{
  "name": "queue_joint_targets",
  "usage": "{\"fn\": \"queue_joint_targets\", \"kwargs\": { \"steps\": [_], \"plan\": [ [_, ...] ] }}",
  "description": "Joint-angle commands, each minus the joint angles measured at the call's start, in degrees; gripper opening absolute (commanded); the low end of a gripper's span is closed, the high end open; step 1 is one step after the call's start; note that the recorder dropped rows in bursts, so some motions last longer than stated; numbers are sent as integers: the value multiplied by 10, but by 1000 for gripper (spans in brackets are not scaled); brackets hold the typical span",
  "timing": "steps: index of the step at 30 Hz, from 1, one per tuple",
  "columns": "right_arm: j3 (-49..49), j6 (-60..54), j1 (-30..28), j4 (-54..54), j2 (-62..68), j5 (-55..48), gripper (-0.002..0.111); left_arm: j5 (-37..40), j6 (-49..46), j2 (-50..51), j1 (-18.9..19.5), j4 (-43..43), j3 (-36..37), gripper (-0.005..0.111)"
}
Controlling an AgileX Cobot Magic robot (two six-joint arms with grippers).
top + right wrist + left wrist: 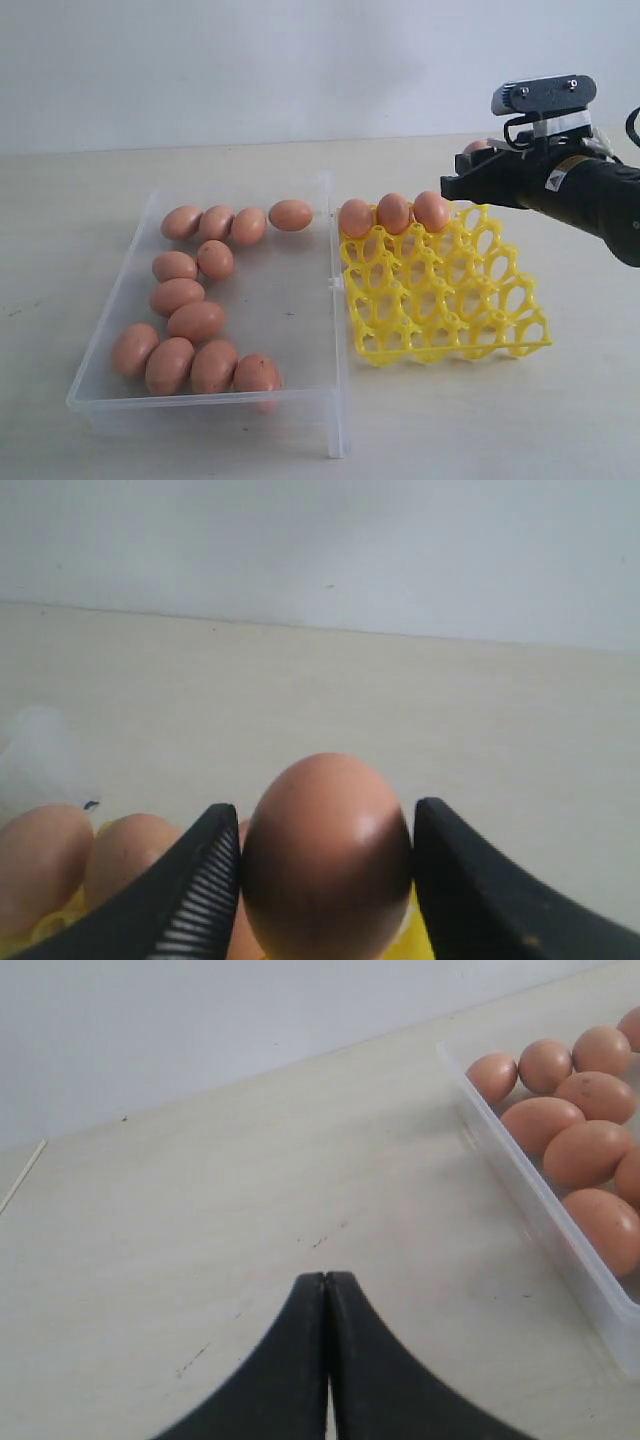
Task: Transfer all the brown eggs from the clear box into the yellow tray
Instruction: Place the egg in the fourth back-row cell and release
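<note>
Pale table (80,200), white wall behind. Left gripper (326,1282) is pressed together, empty, over bare table beside the clear box (337,345), which holds twelve brown eggs (196,321). Yellow tray (450,300) carries three in its far row. Right gripper (325,815) pinches a fourth egg (325,880) beside them. Placement step, likely; next: lower gently into the free cell, then release.

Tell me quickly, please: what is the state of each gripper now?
Left gripper: closed, holding nothing.
Right gripper: closed on a brown egg.
</note>
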State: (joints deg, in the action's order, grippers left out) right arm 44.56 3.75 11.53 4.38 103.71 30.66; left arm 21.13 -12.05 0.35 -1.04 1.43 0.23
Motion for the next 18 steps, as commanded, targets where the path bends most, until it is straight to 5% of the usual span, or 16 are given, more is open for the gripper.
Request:
{"fn": "queue_joint_targets", "kwargs": {
  "steps": [1,18],
  "plan": [
    [-2,23,-10,14,35,44,0,-4,3,-3,-1,0,-2,0],
    [28,22,-24,18,126,106,0,-4,3,-3,-1,0,-2,0]
  ]
}}
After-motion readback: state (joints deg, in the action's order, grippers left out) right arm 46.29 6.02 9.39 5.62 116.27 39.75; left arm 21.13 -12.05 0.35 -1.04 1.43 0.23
